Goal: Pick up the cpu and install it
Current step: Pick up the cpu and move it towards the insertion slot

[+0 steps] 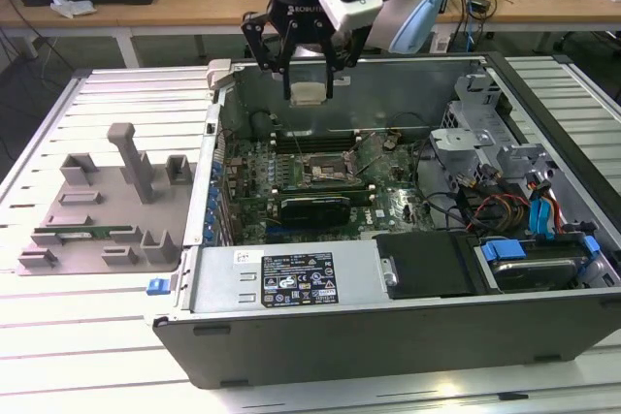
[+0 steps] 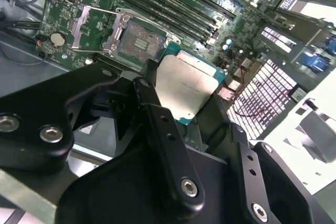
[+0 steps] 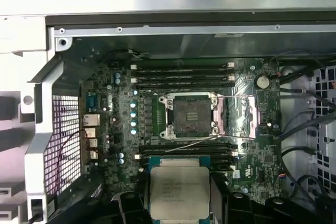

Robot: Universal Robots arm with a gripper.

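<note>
The cpu [image 1: 309, 94] is a small flat square chip with a silvery top, and my gripper [image 1: 309, 92] is shut on its two edges. I hold it in the air over the open computer case [image 1: 388, 336], above the motherboard. In both wrist views the cpu [image 3: 178, 188] [image 2: 185, 83] sits between the black fingers [image 2: 157, 114]. The cpu socket [image 3: 189, 116] [image 1: 325, 170] [image 2: 139, 40] lies bare on the green board, its metal cover plate [image 3: 237, 116] swung aside. The chip hangs apart from the socket, not touching it.
Memory slots [image 3: 181, 74] flank the socket. A black graphics card [image 1: 315, 208] lies in front of the socket. Cables and drive bays [image 1: 524, 201] crowd the case toward the exterior view's right. A grey parts fixture [image 1: 107, 201] with a green memory stick [image 1: 82, 233] stands on the table to the exterior view's left.
</note>
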